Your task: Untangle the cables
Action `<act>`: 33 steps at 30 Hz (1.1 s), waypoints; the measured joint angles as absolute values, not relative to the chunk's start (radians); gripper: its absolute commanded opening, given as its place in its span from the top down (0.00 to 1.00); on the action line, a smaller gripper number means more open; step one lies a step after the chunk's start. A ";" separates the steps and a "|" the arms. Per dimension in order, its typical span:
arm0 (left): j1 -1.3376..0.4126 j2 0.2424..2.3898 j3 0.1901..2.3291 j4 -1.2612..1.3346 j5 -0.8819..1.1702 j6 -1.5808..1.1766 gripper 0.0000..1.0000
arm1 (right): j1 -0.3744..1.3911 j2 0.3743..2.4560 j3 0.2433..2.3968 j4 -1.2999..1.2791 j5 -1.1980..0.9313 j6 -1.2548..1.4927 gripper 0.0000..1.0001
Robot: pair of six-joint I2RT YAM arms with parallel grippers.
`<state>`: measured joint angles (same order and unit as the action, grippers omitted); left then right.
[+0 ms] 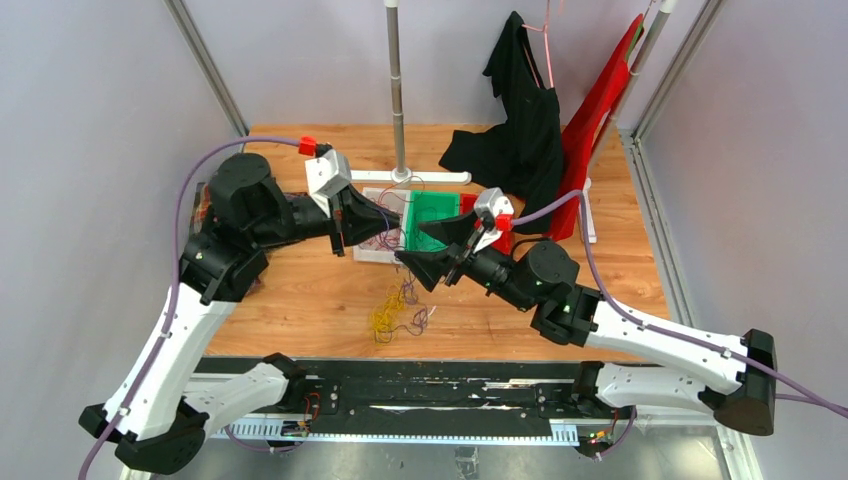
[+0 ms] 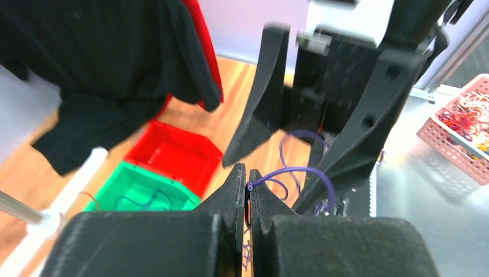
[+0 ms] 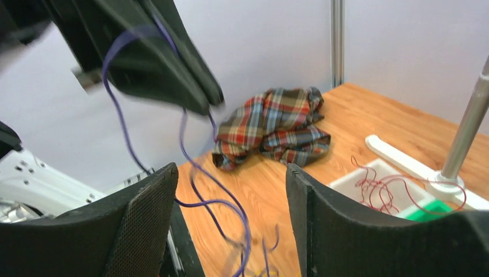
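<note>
My left gripper (image 2: 249, 186) is shut on the end of a thin purple cable (image 2: 320, 174), which arcs out from between the pads. In the right wrist view that purple cable (image 3: 229, 203) hangs from the left gripper's fingers (image 3: 155, 57) and runs down between the wide-apart fingers of my right gripper (image 3: 230, 173), which is open and does not pinch the strand. From above, the left gripper (image 1: 398, 216) and right gripper (image 1: 410, 245) meet above the table. Below them lies a tangle of yellow and purple cables (image 1: 398, 308).
A white tray (image 1: 372, 250) holds dark red wires (image 3: 392, 184). A green bin (image 1: 435, 212) and a red bin (image 2: 173, 153) stand beside it. Behind are a metal pole (image 1: 397, 90), a black garment (image 1: 520, 130) and a red one. A plaid cloth (image 3: 271, 124) lies at the left.
</note>
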<state>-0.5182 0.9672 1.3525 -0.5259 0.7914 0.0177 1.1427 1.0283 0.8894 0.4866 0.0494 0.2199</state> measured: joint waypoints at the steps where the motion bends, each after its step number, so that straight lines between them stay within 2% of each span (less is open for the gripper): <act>1: -0.518 0.970 1.375 -0.526 0.786 0.026 1.00 | 1.143 1.024 0.880 0.473 0.047 0.218 0.31; 11: -0.518 1.023 1.507 -0.570 0.786 0.051 1.00 | 1.143 1.133 0.831 0.426 -0.035 0.216 0.30; 15: -0.518 1.045 1.542 -0.603 0.788 0.061 1.00 | 1.143 1.151 0.831 0.443 -0.033 0.218 0.37; 22: -0.518 1.065 1.624 -0.655 0.827 0.069 1.00 | 1.143 1.222 0.833 0.535 -0.004 0.233 0.65; 27: -0.518 1.087 1.695 -0.680 0.831 0.072 0.99 | 1.143 1.269 0.794 0.596 0.027 0.249 0.69; 33: -0.518 1.137 1.817 -0.676 0.805 0.071 1.00 | 1.143 1.334 0.622 0.687 0.115 0.288 0.75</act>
<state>-0.5182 1.1370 1.8168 -0.6762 0.8047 0.0711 1.1427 1.3342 0.6224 0.6868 0.1154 0.2882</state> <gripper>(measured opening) 0.029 0.267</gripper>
